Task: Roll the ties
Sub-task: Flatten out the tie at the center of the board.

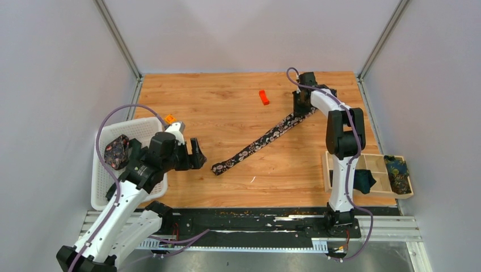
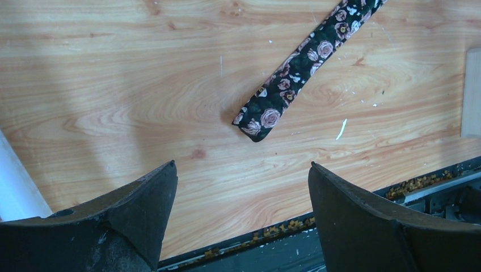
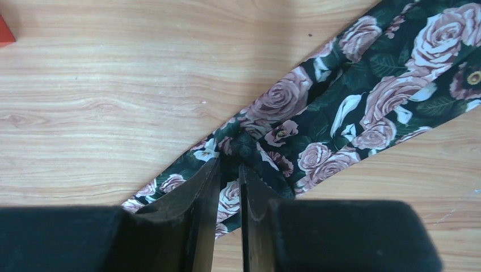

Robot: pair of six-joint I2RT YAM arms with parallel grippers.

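At the far left, a rolled tie with a dark pattern is seen lying in a white basket. Just to its right, the left pincer is held over the table with its jaws spread wide and nothing between them. The narrow end of the floral tie is found a little to the right of that pincer, apart from it. The tie is laid out flat on the table, and its long axis runs on a diagonal, from the near-left narrow end up to the wider far-right end. Its cloth is dark, close to black, and is strewn with pink roses, white blooms and green leaves. An orange block is seen beyond the tie, apart from it. At the far end the right pincer is closed on the tie, with puckered fabric pinched between its nearly meeting fingers. At the right edge, a dark teal tie and a blue-yellow tie are kept in separate compartments of a wooden tray.
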